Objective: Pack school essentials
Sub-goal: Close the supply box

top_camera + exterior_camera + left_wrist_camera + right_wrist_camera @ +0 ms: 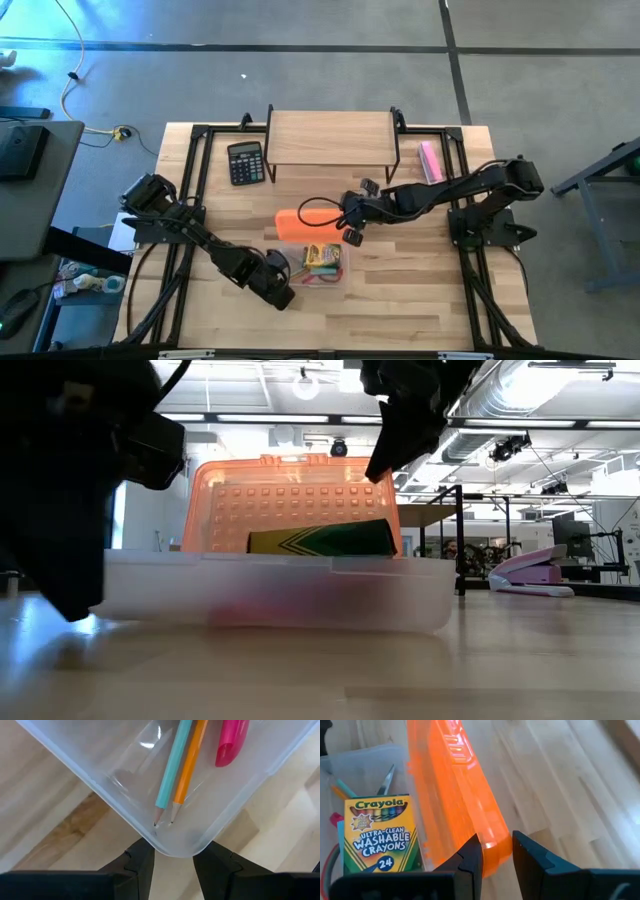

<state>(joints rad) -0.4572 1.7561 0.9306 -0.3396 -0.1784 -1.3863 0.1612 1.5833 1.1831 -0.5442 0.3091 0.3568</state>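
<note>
A clear plastic box (335, 278) stands on the table's near middle, and its orange lid (300, 222) is raised behind it. Inside lie a green-and-yellow crayon box (380, 835), a teal pencil (172, 775), an orange pencil (191, 767), a pink-red pen (231, 740) and scissors (387, 779). My left gripper (284, 290) is at the box's near left corner, part open around it. My right gripper (348, 225) is shut on the lid's right end. My left gripper (174, 857) has the clear box's rounded corner (175, 845) between its two fingers, one by each wall. It comes slanting down from the table's near left. The box rests flat on the table. My right gripper (496, 852) pinches the orange lid's rounded corner (496, 842) at its free edge between the two fingers. It comes from the table's right, slanting down. The lid stands up on edge behind the box (290, 500), its lower edge at the box's far rim.
A wooden shelf (330, 138) stands at the table's far middle. A black calculator (245, 162) lies to its left and a pale pink block (431, 160) to its right. Bare wood lies near and right of the box.
</note>
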